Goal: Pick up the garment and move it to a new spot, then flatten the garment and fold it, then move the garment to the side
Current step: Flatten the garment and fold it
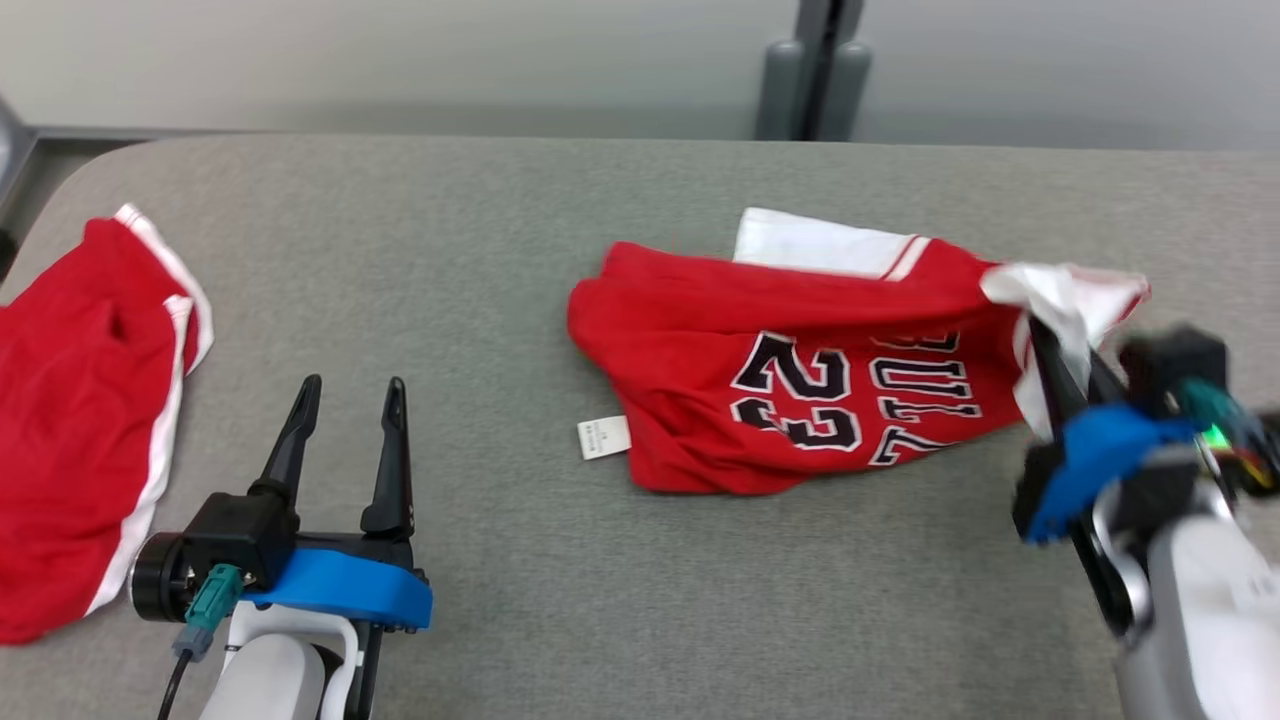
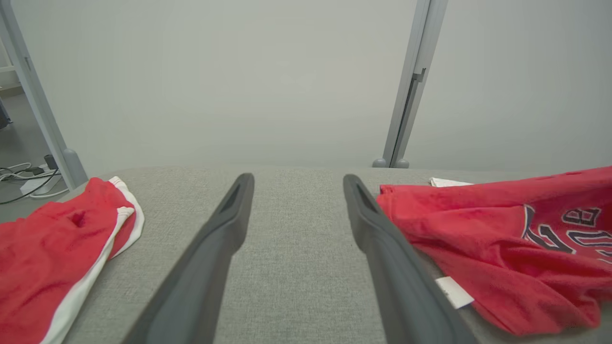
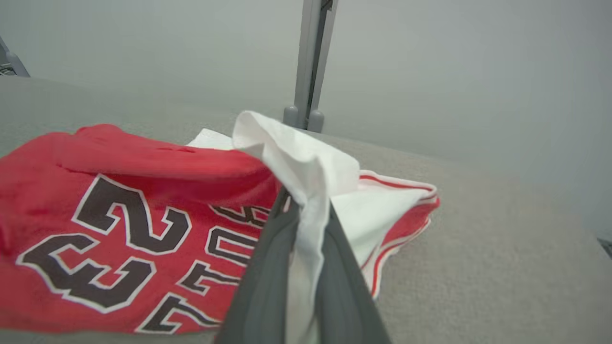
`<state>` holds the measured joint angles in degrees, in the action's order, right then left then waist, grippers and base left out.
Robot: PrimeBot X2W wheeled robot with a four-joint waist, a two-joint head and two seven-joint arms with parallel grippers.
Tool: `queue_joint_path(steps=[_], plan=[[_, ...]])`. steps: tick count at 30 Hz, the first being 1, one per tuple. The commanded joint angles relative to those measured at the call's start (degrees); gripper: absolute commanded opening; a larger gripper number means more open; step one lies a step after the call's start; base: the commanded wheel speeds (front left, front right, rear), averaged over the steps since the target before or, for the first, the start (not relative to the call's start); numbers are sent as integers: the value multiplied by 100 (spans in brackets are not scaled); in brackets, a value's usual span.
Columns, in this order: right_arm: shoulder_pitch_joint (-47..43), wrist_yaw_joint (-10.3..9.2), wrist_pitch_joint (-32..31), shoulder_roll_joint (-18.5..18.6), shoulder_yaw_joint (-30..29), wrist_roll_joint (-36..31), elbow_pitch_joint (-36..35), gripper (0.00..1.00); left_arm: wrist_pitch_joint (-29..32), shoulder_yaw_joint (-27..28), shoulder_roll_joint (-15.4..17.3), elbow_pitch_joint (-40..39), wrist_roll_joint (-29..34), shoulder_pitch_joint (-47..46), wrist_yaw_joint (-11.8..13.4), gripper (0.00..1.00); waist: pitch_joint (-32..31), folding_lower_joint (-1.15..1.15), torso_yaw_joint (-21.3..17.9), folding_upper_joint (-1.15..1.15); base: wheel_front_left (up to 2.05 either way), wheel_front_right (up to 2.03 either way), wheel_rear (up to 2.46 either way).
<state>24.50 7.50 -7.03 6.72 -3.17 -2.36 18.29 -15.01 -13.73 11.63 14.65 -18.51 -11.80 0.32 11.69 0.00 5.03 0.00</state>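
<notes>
The garment (image 1: 790, 380) is a red jersey with black-and-white number 23 and lettering, lying crumpled on the grey table, with a white sleeve at its right end and a small white label at its lower left. My right gripper (image 1: 1045, 335) is shut on that white sleeve fabric, which bunches between the two fingers (image 3: 267, 267) in the right wrist view, over the garment (image 3: 119, 210). My left gripper (image 1: 350, 395) stands open at the lower left, nothing between its fingers (image 2: 224, 229); the garment (image 2: 502, 239) lies to its right.
A second red garment with white trim (image 1: 80, 400) lies at the table's left edge, also seen as the red cloth (image 2: 52, 253) in the left wrist view. The grey table (image 1: 450, 260) is bare between the two. A grey post (image 1: 815, 70) stands behind the far edge.
</notes>
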Motion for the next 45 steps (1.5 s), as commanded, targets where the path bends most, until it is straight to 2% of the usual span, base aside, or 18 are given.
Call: queue_joint_path(steps=[1,5,8,17,18,19,20,26,29,32,38,42,43,45], plan=[[-510,-1,-105,-105,-176,72,-500,0,-24,32,42,-19,10,69,26,100,-151,0,-207,0,0,0,0],[-1500,-1,-418,-244,-259,200,-1584,0,-22,96,98,-36,-28,148,58,100,-247,0,-469,0,0,0,0],[-2055,-1,-651,-280,-89,269,-2056,0,-20,114,133,-64,-48,193,73,100,-296,0,-629,0,0,0,0],[-3339,-1,-1889,-308,238,722,-2445,0,16,67,180,-128,-66,259,101,100,-398,0,-836,0,0,0,0],[-3445,-1,-2063,-303,272,801,-2473,33,13,57,179,-126,-69,273,100,100,-409,0,-838,0,0,0,0],[-3505,-1,-2194,-273,284,865,-2538,93,14,51,179,-124,-76,284,101,100,-416,0,-838,0,0,0,0],[-3553,-1,-2361,-242,294,941,-2575,100,14,42,177,-122,-84,293,99,100,-422,0,-835,0,0,0,0],[-3787,-1,-2956,13,414,1499,-3126,100,11,-4,175,-95,-105,309,97,100,-479,0,-750,0,0,0,0],[-3547,-1,-2809,116,344,1679,-3598,100,7,-14,168,-91,-118,318,115,100,-507,0,-686,0,0,0,0],[-3217,-1,-2605,237,265,1679,-3787,100,4,-19,163,-87,-139,318,122,100,-519,0,-625,0,0,0,0],[-2124,-1,-2358,315,419,1617,-3168,100,-2,-54,159,-73,-144,229,109,100,-498,0,-462,0,0,0,0],[-1589,-1,-1903,176,346,1395,-2678,100,-4,-83,157,-60,-130,196,98,100,-480,0,-360,0,0,0,0],[-1364,-1,-1425,47,218,1207,-2389,100,-5,-102,140,-31,-124,184,94,100,-486,0,-287,0,0,0,0],[-1312,-1,-1199,-23,144,1145,-2247,100,-6,-112,125,-16,-123,182,100,100,-495,0,-258,0,0,0,0]])
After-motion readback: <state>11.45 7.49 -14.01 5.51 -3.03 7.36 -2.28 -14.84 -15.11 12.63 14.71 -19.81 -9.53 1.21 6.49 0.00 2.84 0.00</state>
